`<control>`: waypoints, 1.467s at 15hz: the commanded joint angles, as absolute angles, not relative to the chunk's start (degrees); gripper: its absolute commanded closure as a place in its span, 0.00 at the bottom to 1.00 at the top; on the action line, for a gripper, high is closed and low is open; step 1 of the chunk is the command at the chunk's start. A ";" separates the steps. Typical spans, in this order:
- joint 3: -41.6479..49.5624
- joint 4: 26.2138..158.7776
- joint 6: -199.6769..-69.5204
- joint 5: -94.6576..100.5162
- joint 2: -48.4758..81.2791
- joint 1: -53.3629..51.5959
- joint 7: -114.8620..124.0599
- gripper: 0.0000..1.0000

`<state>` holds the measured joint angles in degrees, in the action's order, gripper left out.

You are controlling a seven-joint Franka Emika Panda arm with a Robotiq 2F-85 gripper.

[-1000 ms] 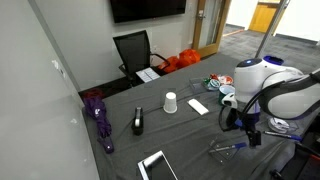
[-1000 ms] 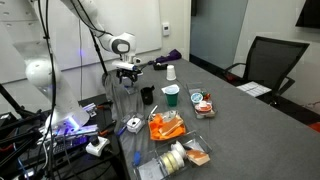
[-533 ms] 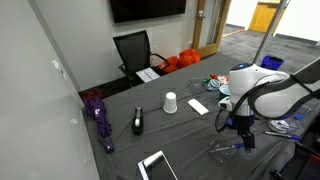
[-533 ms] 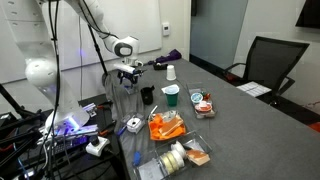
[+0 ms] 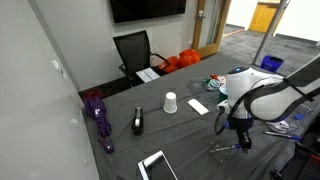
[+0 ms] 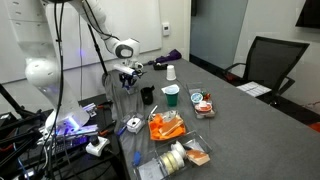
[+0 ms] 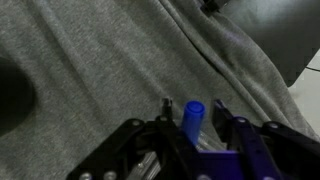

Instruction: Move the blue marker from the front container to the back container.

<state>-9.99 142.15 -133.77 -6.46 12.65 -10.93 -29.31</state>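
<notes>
Wrist view: gripper [image 7: 196,126] pointed down at the gray-covered table [image 7: 90,60], jaws parted either side of the blue marker [image 7: 193,110] — contact not discernible. In an exterior view the arm bends low over the front container [image 5: 222,151], where the marker sits. Beyond — white cup [image 5: 170,102], black chair [image 5: 133,50], wall screen [image 5: 147,8].

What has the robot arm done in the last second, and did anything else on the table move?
The gripper came down and slid a little toward the front container. In the wrist view it straddles the blue marker, grip unclear. The white cup and black chair stayed put.
</notes>
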 commanded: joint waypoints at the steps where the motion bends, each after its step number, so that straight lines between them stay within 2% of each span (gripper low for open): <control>1: -11.35 141.74 -133.49 -5.97 12.93 -9.23 -28.76 0.83; 3: -11.24 141.70 -132.60 -5.03 12.54 -9.30 -28.63 0.97; 4: -11.23 141.76 -132.44 -4.69 12.28 -9.32 -28.63 1.00; 6: -11.27 141.89 -130.94 -3.82 11.20 -9.41 -28.77 0.95; 18: -10.07 139.97 -110.61 -4.16 -7.90 -10.48 -29.90 0.95; 22: -7.38 133.43 -108.82 -4.94 -7.02 -9.26 -21.19 0.95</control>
